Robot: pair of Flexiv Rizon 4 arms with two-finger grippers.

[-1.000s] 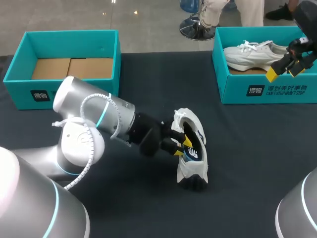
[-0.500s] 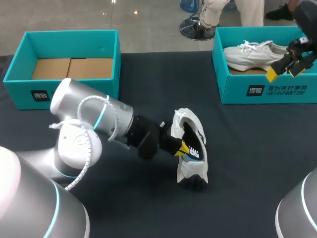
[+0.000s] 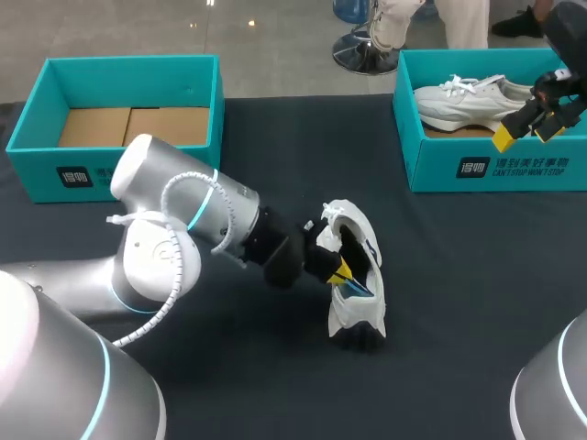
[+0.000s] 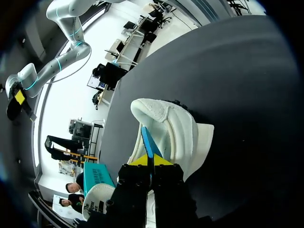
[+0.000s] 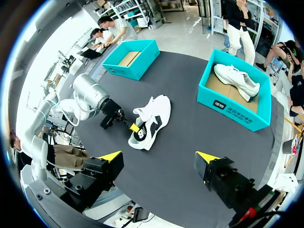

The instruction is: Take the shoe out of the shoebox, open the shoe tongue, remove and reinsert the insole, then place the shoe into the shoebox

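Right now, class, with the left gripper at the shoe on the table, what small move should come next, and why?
Probably a small opening of the jaws, letting go of the blue insole in the white shoe. The left gripper looks shut on the insole's edge, which stands above the opening while the rest sits inside.

Bright, even overhead light; only faint shadow under the shoe (image 3: 359,307) on the table (image 3: 459,293).
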